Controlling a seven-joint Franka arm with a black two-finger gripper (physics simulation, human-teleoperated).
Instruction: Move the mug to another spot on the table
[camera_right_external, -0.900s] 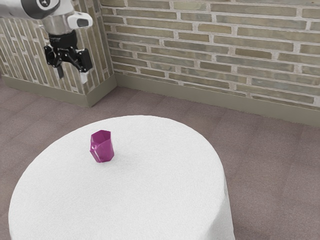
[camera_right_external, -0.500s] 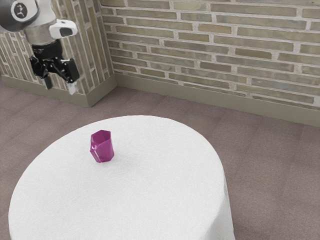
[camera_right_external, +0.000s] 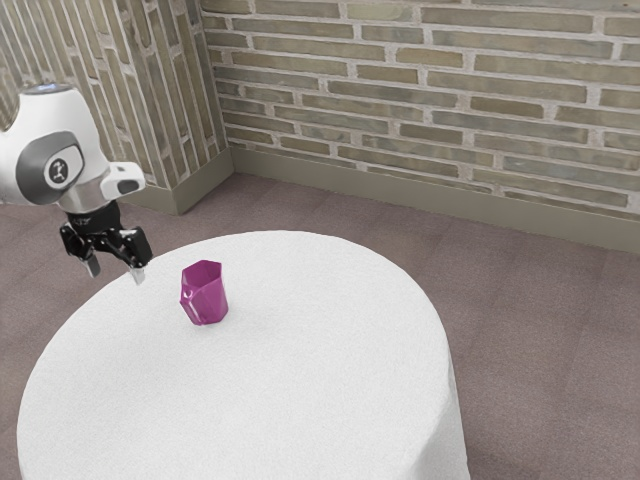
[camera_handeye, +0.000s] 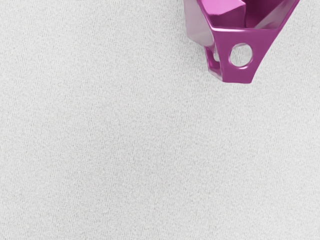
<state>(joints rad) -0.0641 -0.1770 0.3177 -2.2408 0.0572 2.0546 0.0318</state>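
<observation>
A magenta, faceted mug (camera_right_external: 204, 292) stands upright on the round white table (camera_right_external: 300, 380), toward the exterior view's left. My gripper (camera_right_external: 113, 270) hangs open just left of the mug, a little above the table's rim, with nothing between its fingers. In the wrist view the mug (camera_handeye: 235, 30) appears with its handle, a flat tab with a round hole, pointing toward my hand over white cloth.
The white tablecloth (camera_handeye: 125, 150) spreads wide to the right of and in front of the mug. A brick wall (camera_right_external: 420, 100) and a brick pillar (camera_right_external: 150, 90) stand behind the table, well away from it. Brown floor surrounds the table.
My arm has come down from high at the upper left to table height beside the mug. The fingers stay open. The mug has not moved.
</observation>
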